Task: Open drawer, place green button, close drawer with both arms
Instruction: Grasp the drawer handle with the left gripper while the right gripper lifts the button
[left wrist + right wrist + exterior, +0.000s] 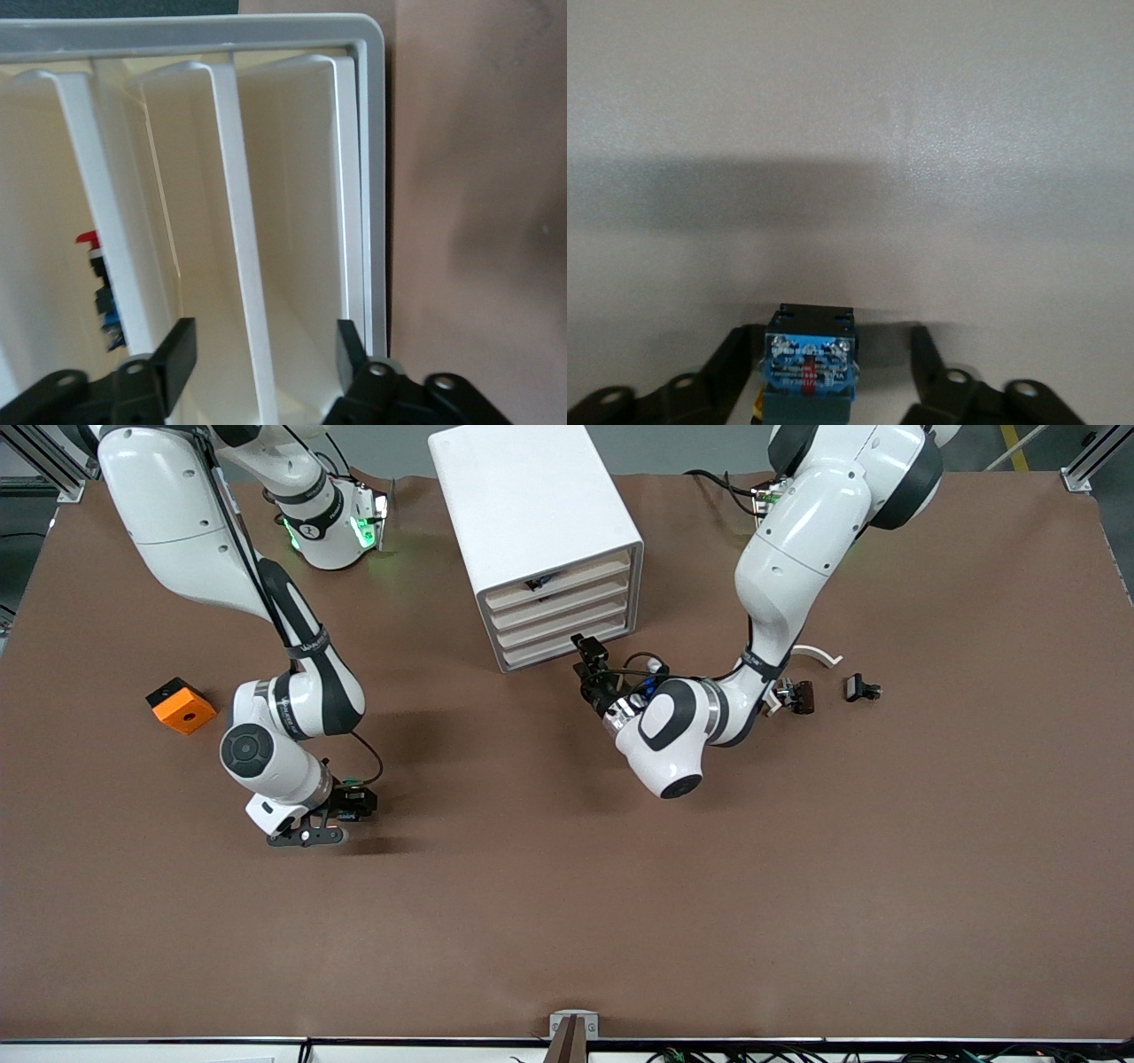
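1. Cabinet (540,540) stands on the surface (567,921) midway between the two arm bases, slat fronts facing the front camera and angled toward the left arm's end. All four drawers look shut.
2. Drawer (567,644): your left gripper (586,657) is right at the second slat front from the bottom. In the left wrist view its fingers (177,350) are apart and straddle one cream slat (244,257) without clamping it. The slat's long axis runs across the gap, so closing pinches it; the pull then goes straight out toward the front camera.
3. Right gripper (341,808) is low over the surface, well apart from the cabinet, toward the right arm's end.
4. Button (808,367) sits between the right gripper's fingers (731,359). They are apart, with a gap on one side; the other may be touching, I can't tell. Green cap isn't visible here, only the blocky body with a blue label, so the ID is probable, not certain.
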You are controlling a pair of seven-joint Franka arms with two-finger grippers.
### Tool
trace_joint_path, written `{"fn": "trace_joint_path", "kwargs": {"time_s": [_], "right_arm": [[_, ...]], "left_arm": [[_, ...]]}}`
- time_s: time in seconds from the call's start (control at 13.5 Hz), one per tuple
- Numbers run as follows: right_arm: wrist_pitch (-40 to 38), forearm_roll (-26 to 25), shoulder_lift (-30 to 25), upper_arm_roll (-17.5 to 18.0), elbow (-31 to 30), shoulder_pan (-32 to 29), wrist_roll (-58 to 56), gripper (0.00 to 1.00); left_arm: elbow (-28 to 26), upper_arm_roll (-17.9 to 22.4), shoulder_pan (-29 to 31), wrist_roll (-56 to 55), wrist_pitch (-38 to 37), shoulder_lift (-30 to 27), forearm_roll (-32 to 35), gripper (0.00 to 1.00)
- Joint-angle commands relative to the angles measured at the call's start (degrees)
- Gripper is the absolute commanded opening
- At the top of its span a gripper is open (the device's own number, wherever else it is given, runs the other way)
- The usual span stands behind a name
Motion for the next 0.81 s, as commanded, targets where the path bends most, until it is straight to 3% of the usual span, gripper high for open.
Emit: {"fn": "trace_joint_path", "kwargs": {"time_s": [0.0, 0.22, 0.37, 0.59, 0.74], "right_arm": [[-0.20, 0.70, 0.50, -0.30, 1.05, 0.48, 0.50, 0.24], [-0.20, 0.61, 0.41, -0.30, 1.05, 0.48, 0.15, 0.02], [-0.29, 0.70, 0.41, -0.30, 1.05, 0.48, 0.41, 0.00], [-0.73, 0.70, -0.03, -0.30, 1.14, 0.48, 0.42, 0.02], [-1.25, 0.70, -1.08, -0.30, 1.05, 0.48, 0.24, 0.02]], "left_arm": [[0.70, 0.30, -0.91, -1.39, -2.41, 1.03, -1.28, 0.60], [0.34, 0.21, -2.06, -1.48, -3.46, 0.95, -1.46, 0.57], [-0.36, 0.12, -2.93, -1.48, -3.56, 0.95, -2.16, 0.50], [-0.45, 0.21, -4.16, -1.39, -3.47, 1.39, -3.13, 0.49], [-0.54, 0.21, -4.17, -1.48, -3.47, 1.39, -3.39, 0.36]]}}
